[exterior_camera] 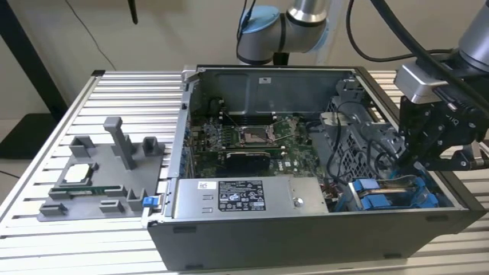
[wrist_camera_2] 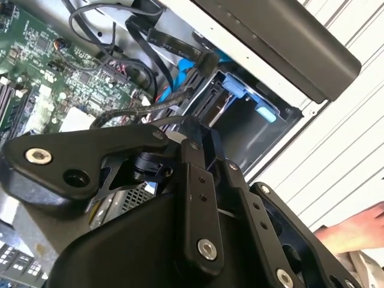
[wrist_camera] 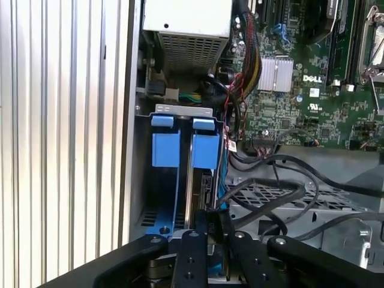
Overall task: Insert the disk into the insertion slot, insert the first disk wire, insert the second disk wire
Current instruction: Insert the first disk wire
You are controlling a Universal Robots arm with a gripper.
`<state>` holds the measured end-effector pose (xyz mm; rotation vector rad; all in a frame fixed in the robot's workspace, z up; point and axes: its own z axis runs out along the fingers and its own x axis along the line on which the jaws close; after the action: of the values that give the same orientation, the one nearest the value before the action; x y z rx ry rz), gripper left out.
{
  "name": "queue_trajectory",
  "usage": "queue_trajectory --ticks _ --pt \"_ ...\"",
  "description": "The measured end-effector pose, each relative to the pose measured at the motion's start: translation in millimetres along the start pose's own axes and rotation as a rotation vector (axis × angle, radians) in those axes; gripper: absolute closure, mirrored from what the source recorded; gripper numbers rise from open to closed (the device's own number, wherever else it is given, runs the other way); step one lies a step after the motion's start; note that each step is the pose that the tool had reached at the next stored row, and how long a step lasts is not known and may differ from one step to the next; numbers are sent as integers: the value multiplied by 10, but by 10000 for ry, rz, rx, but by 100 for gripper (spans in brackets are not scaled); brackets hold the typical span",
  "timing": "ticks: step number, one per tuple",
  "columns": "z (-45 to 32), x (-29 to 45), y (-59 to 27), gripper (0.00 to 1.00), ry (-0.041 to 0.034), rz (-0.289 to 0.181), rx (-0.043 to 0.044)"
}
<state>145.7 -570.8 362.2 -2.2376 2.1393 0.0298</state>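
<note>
The disk (wrist_camera: pixel 204 150), in its blue carrier, stands on edge inside the insertion slot (wrist_camera: pixel 180 110) of the grey drive cage, beside the other blue-fronted drive (wrist_camera: pixel 164 149). In the exterior view the disk (exterior_camera: pixel 379 199) sits in the case's front corner at that view's right. My gripper (wrist_camera: pixel 211 223) hangs just above the disk's connector edge, shut on the black plug of a disk wire (wrist_camera: pixel 231 195). In the second wrist view the fingertips (wrist_camera_2: pixel 195 133) pinch that plug close to the blue carrier (wrist_camera_2: pixel 243 90). A second black flat wire (wrist_camera_2: pixel 180 51) dangles loose nearby.
The silver power-supply box (exterior_camera: pixel 244 197) borders the cage. Loose black cables (wrist_camera: pixel 282 180) cross the perforated cage top. The motherboard (exterior_camera: pixel 252 137) fills the case floor. A grey fixture plate (exterior_camera: pixel 99 177) lies on the slatted table. A person's hand (wrist_camera_2: pixel 360 223) rests outside the case.
</note>
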Motion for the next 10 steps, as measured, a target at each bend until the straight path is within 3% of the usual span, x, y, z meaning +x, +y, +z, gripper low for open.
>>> queue_trajectory --ticks 5,10 --pt "6 22 -75 100 -8 9 -201" --pt "8 24 -91 100 -10 9 -227"
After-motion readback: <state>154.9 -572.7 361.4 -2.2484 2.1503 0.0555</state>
